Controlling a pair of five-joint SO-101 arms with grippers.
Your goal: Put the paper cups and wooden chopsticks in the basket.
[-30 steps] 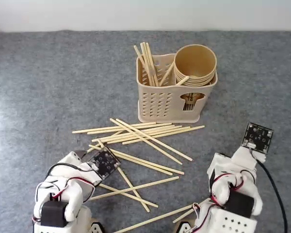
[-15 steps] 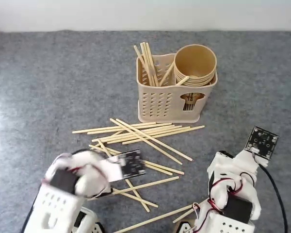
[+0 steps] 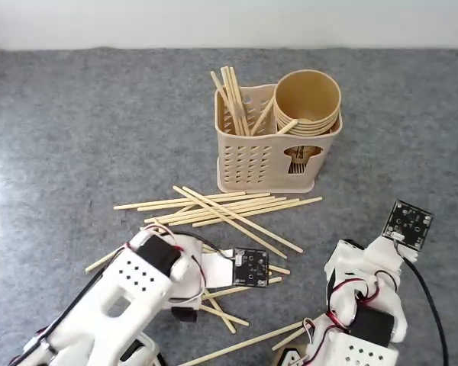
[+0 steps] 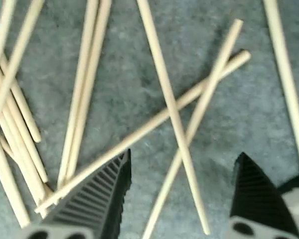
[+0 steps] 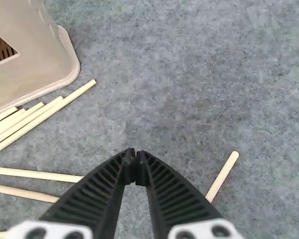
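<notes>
A beige slotted basket [image 3: 252,156] stands at the middle back; stacked paper cups [image 3: 308,97] fill its right compartment and several wooden chopsticks [image 3: 230,95] lean in its left one. Many loose chopsticks [image 3: 221,212] lie scattered on the grey carpet in front of it. My left arm [image 3: 149,278] stretches over the near part of that pile. My left gripper [image 4: 182,159] is open just above crossed chopsticks [image 4: 172,107], holding nothing. My right gripper [image 5: 134,155] is shut and empty, low over bare carpet, with the basket's corner [image 5: 25,55] and some chopstick ends [image 5: 40,118] beyond it.
The right arm [image 3: 366,293] sits at the front right, with two chopsticks lying beside its base. A pale wall [image 3: 229,23] bounds the carpet at the back. Open carpet lies to the left and right of the basket.
My left arm has swung from the front left corner forward and rightward, out over the loose chopsticks. The right arm has barely shifted. Basket and chopsticks lie as before.
</notes>
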